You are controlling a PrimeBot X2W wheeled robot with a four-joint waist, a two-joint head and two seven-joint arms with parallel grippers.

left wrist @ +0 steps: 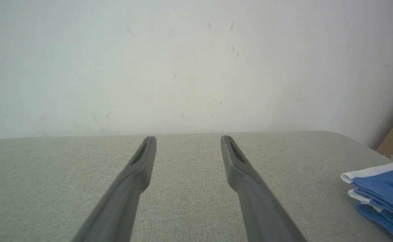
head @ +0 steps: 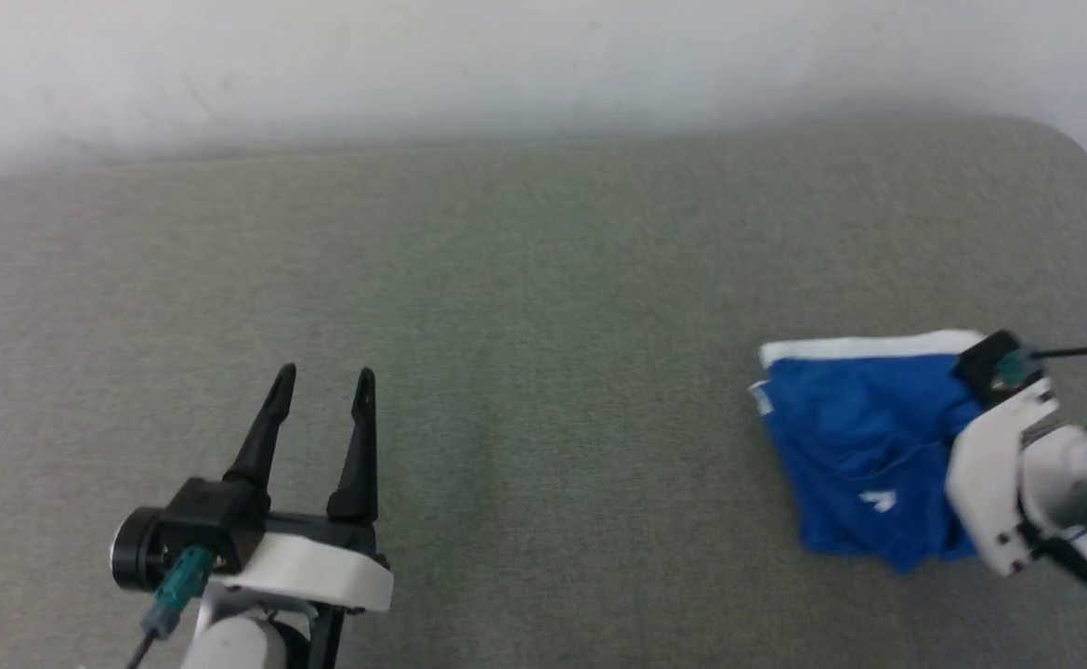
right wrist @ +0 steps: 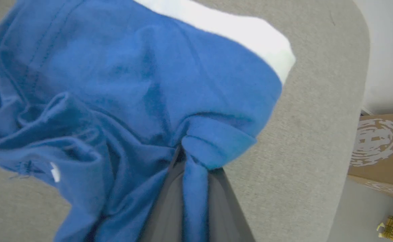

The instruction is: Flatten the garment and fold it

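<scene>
The right gripper (right wrist: 192,158) is pinching a bunched fold of the garment (right wrist: 116,84), its dark fingers closed together with blue cloth squeezed between them. The garment is lying in a crumpled, loosely folded heap near the right end of the grey padded surface (head: 506,279), showing bright blue fabric, a white band along its far edge and a small white patch on the near side. The left gripper (head: 325,373) is hovering well apart from it over bare surface, fingers spread and holding nothing.
</scene>
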